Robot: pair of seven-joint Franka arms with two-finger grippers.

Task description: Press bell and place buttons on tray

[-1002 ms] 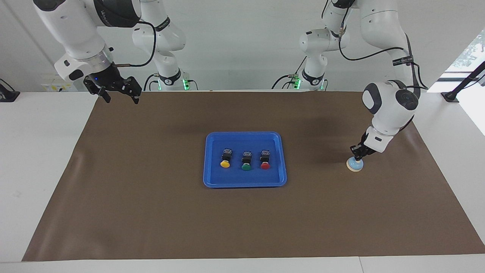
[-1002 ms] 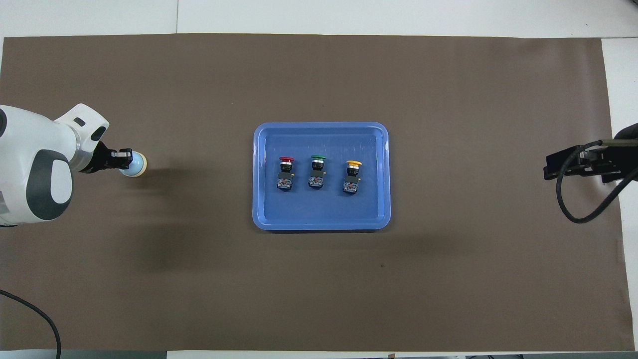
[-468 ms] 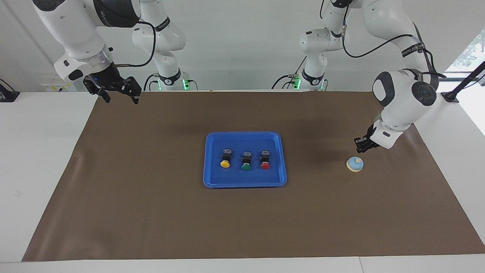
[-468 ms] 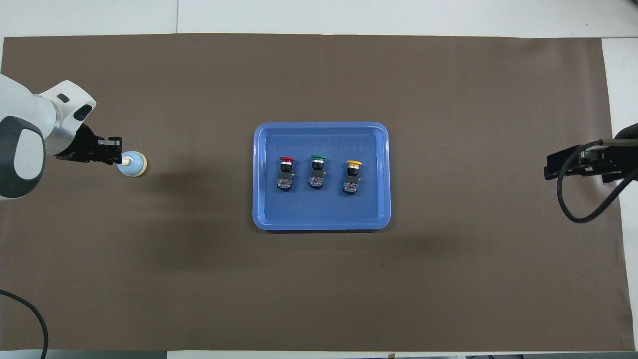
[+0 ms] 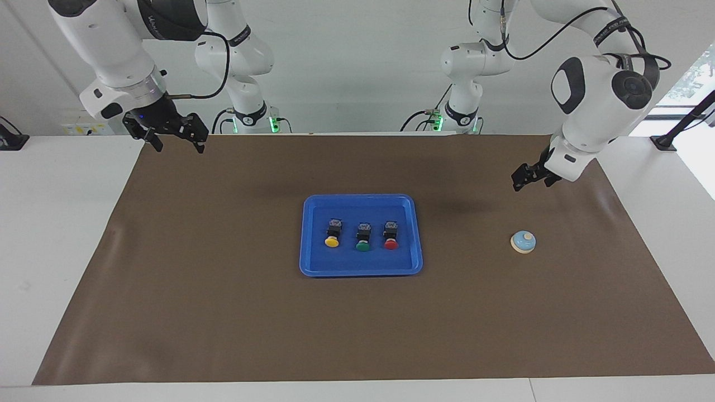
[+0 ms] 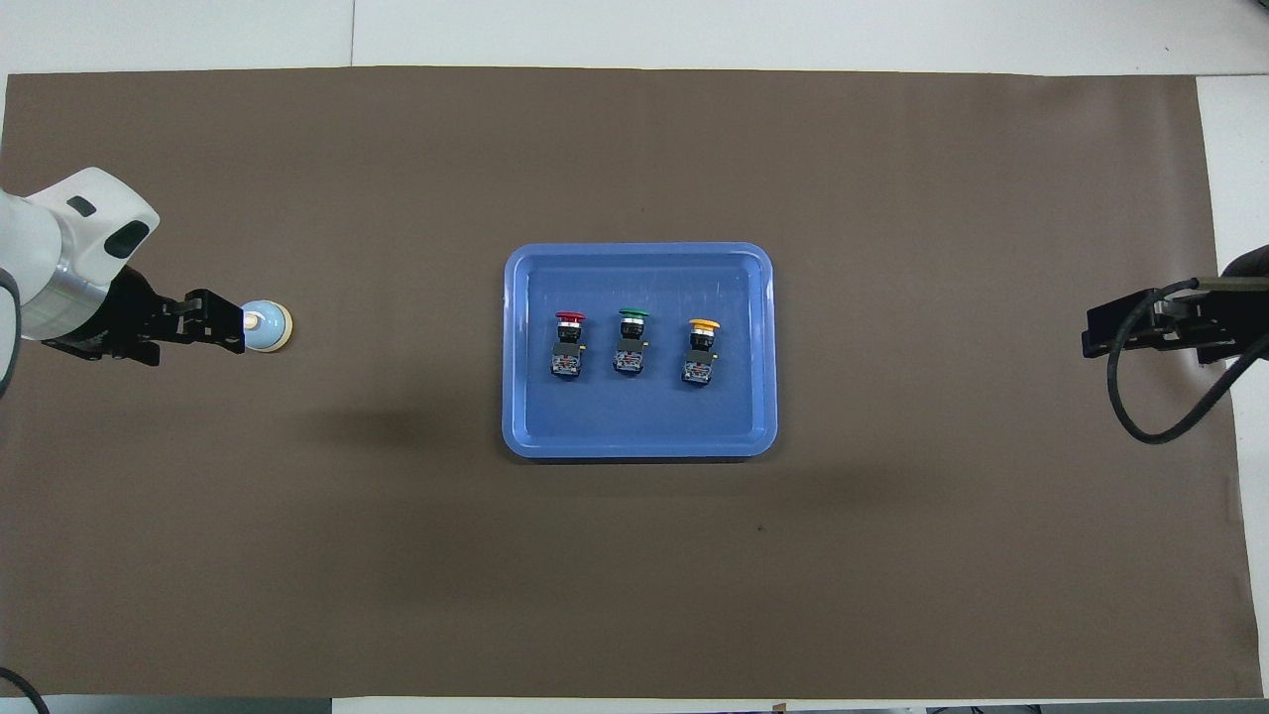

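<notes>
nearest the robots: right gripper (image 5: 174, 139) waiting above the brown mat's (image 5: 223, 312) corner, jaws apart; left gripper (image 5: 519, 181) raised clear above the bell (image 5: 523, 242), jaws together. mid-worktop: blue tray (image 5: 313, 268) holding yellow button (image 5: 332, 233), green button (image 5: 363, 237), red button (image 5: 390, 234) in a row, caps farthest out.
</notes>
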